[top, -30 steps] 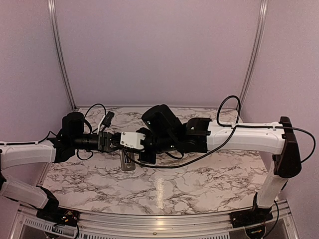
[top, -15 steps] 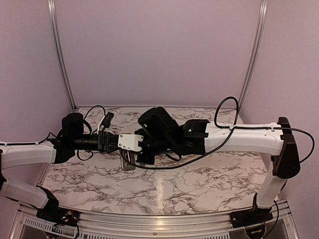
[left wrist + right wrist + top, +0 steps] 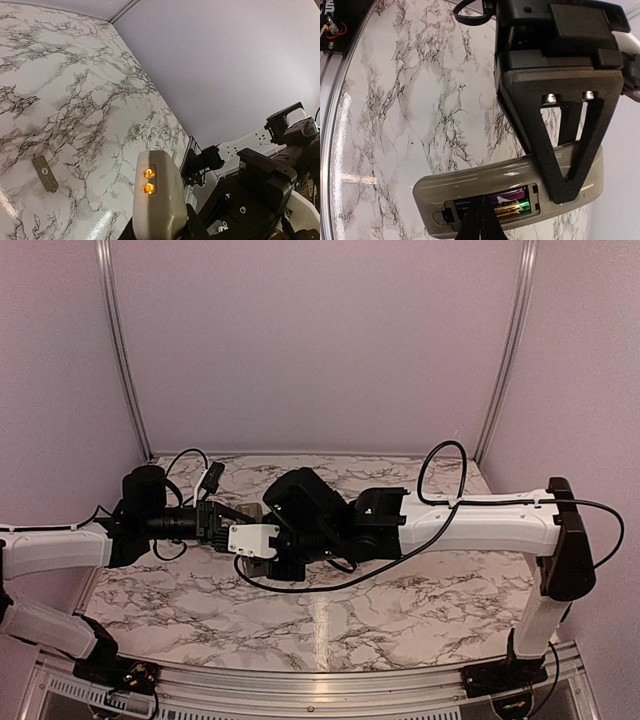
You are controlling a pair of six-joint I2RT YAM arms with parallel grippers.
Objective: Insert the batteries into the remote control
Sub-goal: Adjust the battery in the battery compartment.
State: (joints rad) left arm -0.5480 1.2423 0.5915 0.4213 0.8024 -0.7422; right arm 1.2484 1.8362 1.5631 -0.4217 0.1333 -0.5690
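The left wall (image 3: 60,360) stands close beside the left arm, and the counter (image 3: 400,610) runs bare from there towards the near rail (image 3: 320,692). Its only loose item is a small grey piece (image 3: 45,173), lying flat well left of the arms in the left wrist view. Both arms meet above the left-centre of the counter. This leaves open marble in front of them and a wider stretch on the right, up to the right wall (image 3: 580,370). The left tool (image 3: 562,187) is clamped across one end of the remote (image 3: 470,181) and holds it clear of the counter. In the top view the remote is mostly hidden under the two wrists. Seen from the right wrist, its long axis runs across the frame, the right end slightly higher. Its grey back faces that camera with the compartment open. The batteries (image 3: 507,206) lie side by side inside, along the same axis as the body. In the left wrist view the remote juts straight out from the tool, its end with two orange spots facing the camera. The right tool (image 3: 481,220) is closed, fingers pressed together with nothing visible between them. Its tips are at the compartment's lower edge, touching or just at the batteries; I cannot tell which.
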